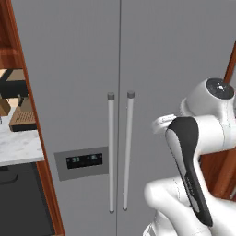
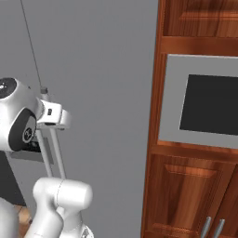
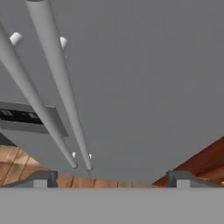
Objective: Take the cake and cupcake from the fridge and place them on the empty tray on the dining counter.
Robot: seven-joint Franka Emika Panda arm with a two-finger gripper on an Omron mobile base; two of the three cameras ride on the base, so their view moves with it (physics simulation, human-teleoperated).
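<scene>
Hand view: jaws spread wide, gripping nothing, facing the closed fridge (image 3: 131, 87).

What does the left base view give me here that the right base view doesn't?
Left base view alone: the fridge's dark display panel in full, both door handles full length, and a marble counter at far left. Right base view alone: a built-in oven in wood cabinets. Both: the grey fridge, doors closed, and the arm.
</scene>
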